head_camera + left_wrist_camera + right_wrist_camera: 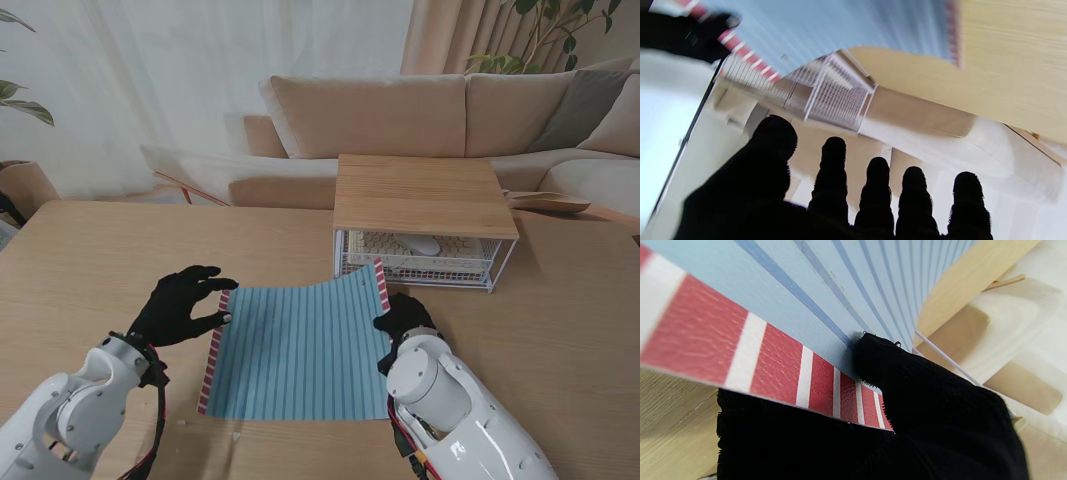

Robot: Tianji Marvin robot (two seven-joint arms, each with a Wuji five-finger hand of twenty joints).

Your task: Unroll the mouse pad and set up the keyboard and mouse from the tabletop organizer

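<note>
Mouse pad [295,350] edge pinched by right hand [402,317]; left hand [183,306] spread beside opposite edge.

Bright, even daylight pours through the sheer curtain [200,70] at the back, washing it nearly white. Shadows on the surface [90,260] are soft and faint. The stand view is sharp; the left wrist view smears with motion blur, the right wrist view crisp up close.
</note>
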